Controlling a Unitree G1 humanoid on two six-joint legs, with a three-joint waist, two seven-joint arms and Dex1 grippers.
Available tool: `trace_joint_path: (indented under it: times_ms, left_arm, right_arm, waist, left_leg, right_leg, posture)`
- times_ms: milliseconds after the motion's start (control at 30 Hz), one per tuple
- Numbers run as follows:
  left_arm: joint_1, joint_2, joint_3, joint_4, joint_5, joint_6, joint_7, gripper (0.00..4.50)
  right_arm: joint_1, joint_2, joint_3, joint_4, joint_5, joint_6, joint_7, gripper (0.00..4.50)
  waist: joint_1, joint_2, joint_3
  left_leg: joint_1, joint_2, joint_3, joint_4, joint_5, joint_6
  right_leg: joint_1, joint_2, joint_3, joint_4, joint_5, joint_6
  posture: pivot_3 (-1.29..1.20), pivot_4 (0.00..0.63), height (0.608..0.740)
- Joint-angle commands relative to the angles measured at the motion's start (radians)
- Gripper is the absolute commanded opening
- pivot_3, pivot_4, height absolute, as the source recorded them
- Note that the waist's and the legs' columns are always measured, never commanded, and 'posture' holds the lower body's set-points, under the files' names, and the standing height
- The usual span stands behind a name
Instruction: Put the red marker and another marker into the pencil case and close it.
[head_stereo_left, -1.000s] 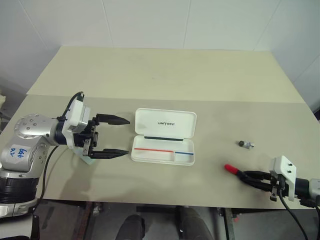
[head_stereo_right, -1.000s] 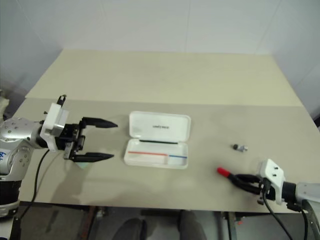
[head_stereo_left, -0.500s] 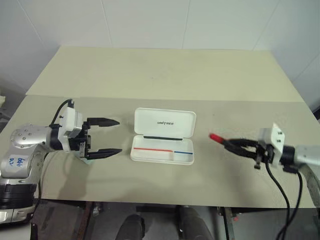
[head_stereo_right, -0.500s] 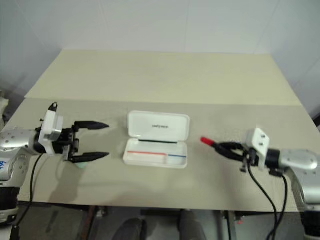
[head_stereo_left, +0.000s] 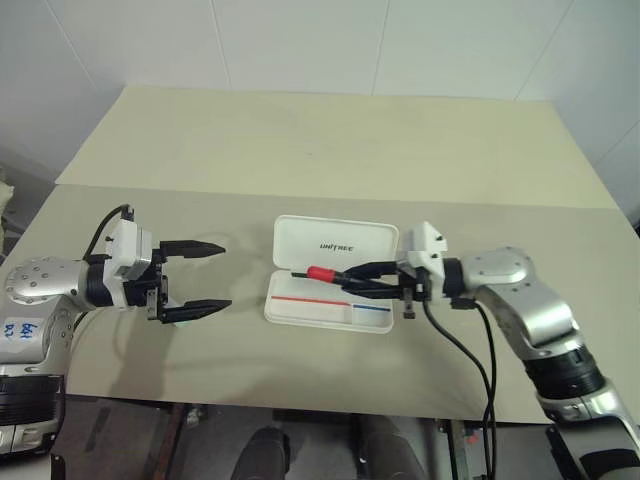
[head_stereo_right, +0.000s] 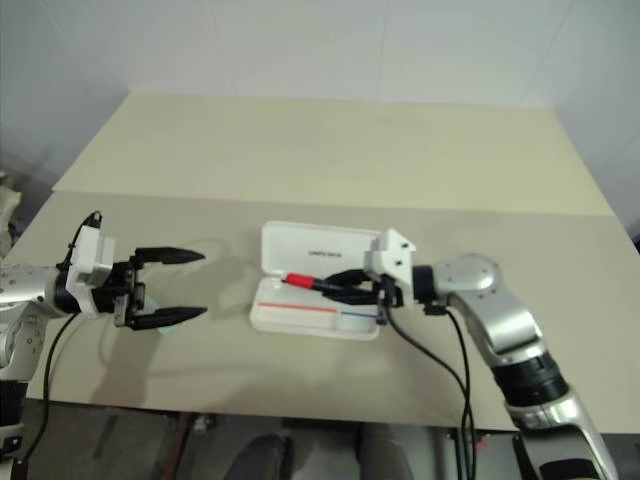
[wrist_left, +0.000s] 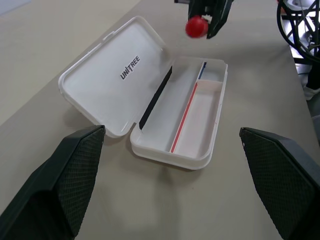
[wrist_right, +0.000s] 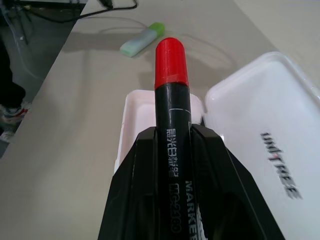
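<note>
Silver arms, white wrist blocks, black cables, black-fingered left gripper (head_stereo_left: 190, 280).

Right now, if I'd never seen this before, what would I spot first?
Probably the red marker, pinched in the right gripper and held over the open pencil case in the middle of the table. Next, the left gripper, gaping wide open to the case's left, and the little green highlighter lying on the table under that gripper.

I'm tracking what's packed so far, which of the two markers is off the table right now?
The slim black marker with the red cap, clamped in the right gripper over the open white plastic pencil case. The stubby light-green highlighter lies on the table.
</note>
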Motion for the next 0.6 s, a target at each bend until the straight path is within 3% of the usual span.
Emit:
trace_joint_path:
  times_ms: [33, 267, 600]
  left_arm:
    - [0.007, 0.0, 0.011, -0.038, 0.001, -0.01, 0.016, 4.5]
    - [0.04, -0.013, 0.011, -0.088, -0.005, 0.007, 0.056, 4.5]
    - [0.066, -0.023, 0.009, -0.135, -0.013, 0.025, 0.093, 4.5]
  right_arm:
    - [-0.057, 0.052, 0.039, 0.082, -0.053, -0.1, 0.022, 0.58]
    - [-0.121, 0.123, 0.075, 0.279, -0.133, -0.213, 0.045, 0.58]
    - [-0.148, 0.155, 0.084, 0.396, -0.211, -0.289, 0.055, 0.58]
  waist:
    - [0.0, 0.0, 0.0]
    - [-0.002, 0.0, 0.0]
    - [-0.003, 0.0, 0.0]
  left_leg:
    - [-0.001, 0.0, 0.001, 0.0, 0.0, 0.0]
    - [-0.01, 0.0, 0.002, 0.002, 0.001, -0.001]
    - [-0.011, 0.0, 0.003, 0.002, 0.001, -0.002]
  right_leg:
    - [-0.001, 0.0, 0.0, 0.001, 0.0, 0.0]
    - [-0.012, 0.0, 0.001, 0.009, 0.0, 0.0]
    - [-0.015, 0.0, 0.001, 0.011, 0.0, 0.0]
  posture:
    - [0.0, 0.15, 0.74]
    - [0.0, 0.15, 0.74]
    - [0.0, 0.15, 0.74]
